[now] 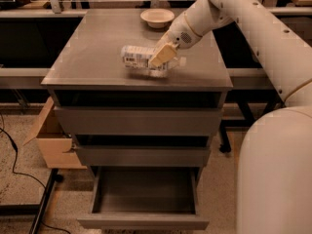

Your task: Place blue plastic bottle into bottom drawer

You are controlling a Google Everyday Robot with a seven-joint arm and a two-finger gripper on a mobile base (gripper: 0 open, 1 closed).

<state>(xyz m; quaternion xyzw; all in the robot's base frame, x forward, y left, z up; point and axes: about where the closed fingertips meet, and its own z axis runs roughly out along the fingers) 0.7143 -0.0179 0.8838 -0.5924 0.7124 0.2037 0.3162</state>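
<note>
Nearest us, the bottom drawer [141, 223] stands pulled out from the grey cabinet [214, 130], with the two upper drawers [136, 122] above it pushed in and a cardboard box [53, 150] on the floor beside the cabinet. Up on the worktop [87, 57], the blue plastic bottle [138, 58] lies on its side toward the front edge, and the tool [158, 60] comes down over one end of it; we cannot tell whether the tool has hold of it. Farther back, a cream bowl [157, 17] sits near the worktop's rear edge, well apart from the bottle.
</note>
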